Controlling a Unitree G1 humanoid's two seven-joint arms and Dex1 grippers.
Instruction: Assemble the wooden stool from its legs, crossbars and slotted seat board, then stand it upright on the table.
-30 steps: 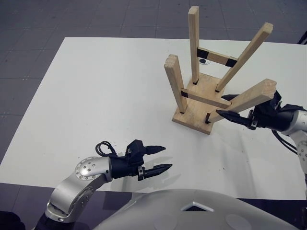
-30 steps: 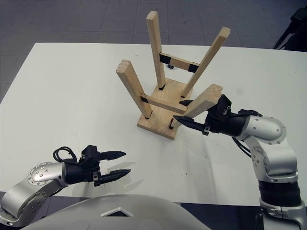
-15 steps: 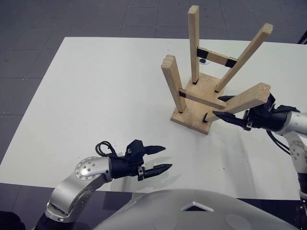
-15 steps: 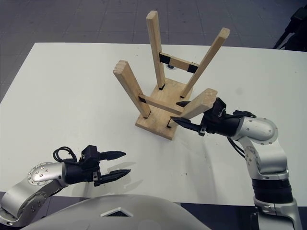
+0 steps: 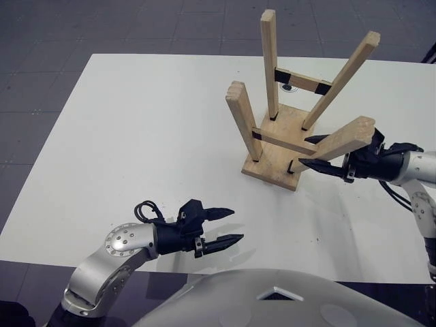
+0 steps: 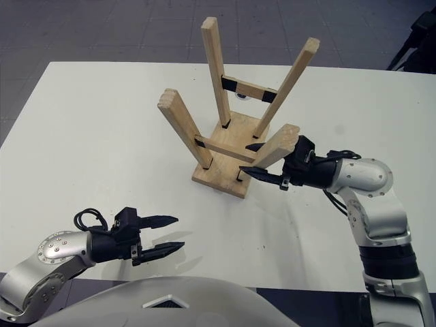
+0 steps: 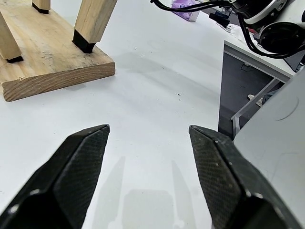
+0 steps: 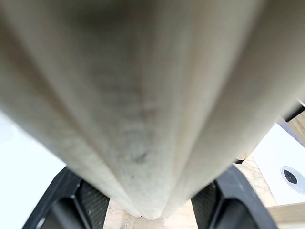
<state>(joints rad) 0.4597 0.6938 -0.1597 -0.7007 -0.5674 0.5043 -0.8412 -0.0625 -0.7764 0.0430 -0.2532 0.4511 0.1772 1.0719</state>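
Note:
The wooden stool (image 5: 286, 136) rests upside down on the white table (image 5: 136, 122), seat board (image 6: 225, 167) down and its legs pointing up, joined by crossbars (image 5: 303, 80). My right gripper (image 5: 304, 152) is shut on the near-right leg (image 5: 340, 139), one black finger on either side, close to the seat board. That leg (image 8: 143, 95) looms close in the right wrist view. My left gripper (image 5: 235, 225) hovers open near the table's front edge, well apart from the stool. Past its fingers (image 7: 81, 157), the left wrist view takes in the seat board's corner (image 7: 47, 67).
A small dark round fitting (image 5: 289, 87) sits in the table just behind the stool. The table's left half and front middle are bare white surface. Dark floor surrounds the table. A desk edge with cables (image 7: 257, 43) lies beyond the right side.
My right gripper has moved left with the leg in its grip, and the stool has tipped and shifted slightly left. The left arm has stayed where it was.

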